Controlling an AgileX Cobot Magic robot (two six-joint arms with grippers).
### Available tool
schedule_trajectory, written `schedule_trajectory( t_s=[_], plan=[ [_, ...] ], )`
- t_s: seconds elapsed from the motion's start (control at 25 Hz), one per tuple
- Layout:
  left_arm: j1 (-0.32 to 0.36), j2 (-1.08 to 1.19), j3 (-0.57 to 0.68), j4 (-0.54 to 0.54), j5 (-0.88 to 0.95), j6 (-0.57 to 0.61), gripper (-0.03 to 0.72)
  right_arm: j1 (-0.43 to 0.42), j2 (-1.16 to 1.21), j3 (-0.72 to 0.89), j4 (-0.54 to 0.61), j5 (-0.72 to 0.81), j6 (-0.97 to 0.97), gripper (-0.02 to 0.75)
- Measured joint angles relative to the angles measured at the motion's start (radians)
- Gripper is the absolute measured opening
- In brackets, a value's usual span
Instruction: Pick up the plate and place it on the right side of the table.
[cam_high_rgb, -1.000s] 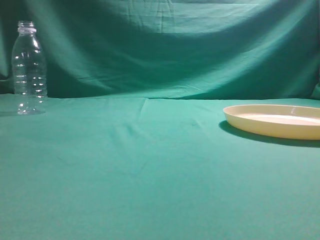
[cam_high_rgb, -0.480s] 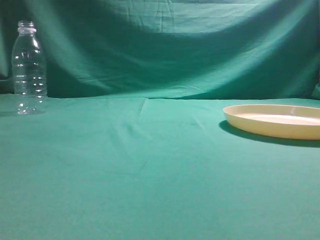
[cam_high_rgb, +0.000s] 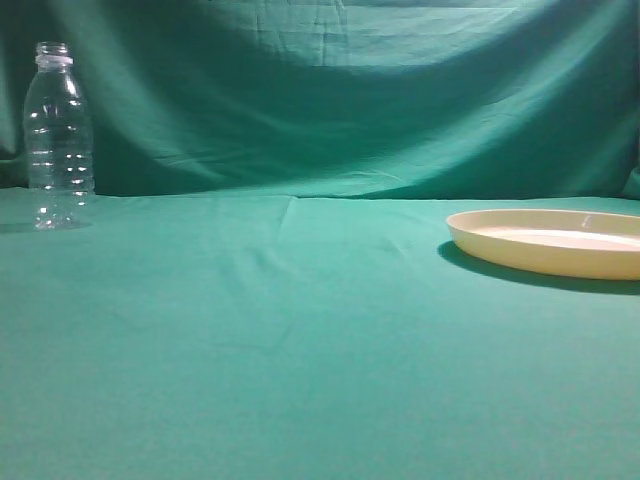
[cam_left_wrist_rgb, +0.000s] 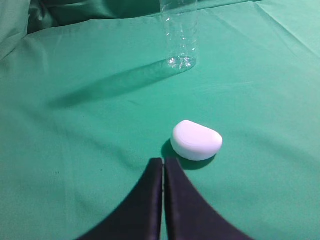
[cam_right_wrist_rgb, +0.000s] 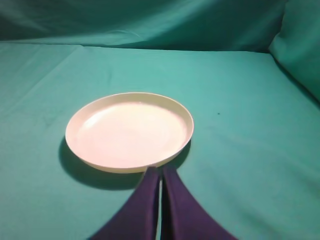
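Cream plate flat on table

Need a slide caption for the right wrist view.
Right hand, shut, poised at the near rim of the empty cream plate resting on the green-draped table.

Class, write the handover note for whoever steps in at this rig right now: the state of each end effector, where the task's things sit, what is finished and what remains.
Left end effector: shut, empty, above the cloth just short of a small white rounded object; the clear bottle stands upright beyond it.
Right end effector: shut, empty, at the near rim of the plate; whether it touches the rim cannot be told.
The plate lies flat on the table, at the right edge of the exterior view; the bottle is at far left.
Done: the plate appears to be on the right side already.
Left: probably only confirm the placement.
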Motion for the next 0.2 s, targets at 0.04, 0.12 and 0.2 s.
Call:
schedule_trajectory(
  t_s=[0.04, 0.12, 0.2],
  plan=[
    [0.0, 0.0, 0.0, 0.0, 0.0, 0.0, 0.0, 0.0, 0.0, 0.0, 0.0, 0.02, 0.0, 0.0],
    [0.0, 0.0, 0.0, 0.0, 0.0, 0.0, 0.0, 0.0, 0.0, 0.001, 0.002, 0.036, 0.0, 0.0],
    [0.0, 0.0, 0.0, 0.0, 0.0, 0.0, 0.0, 0.0, 0.0, 0.001, 0.002, 0.036, 0.0, 0.0]
  ],
)
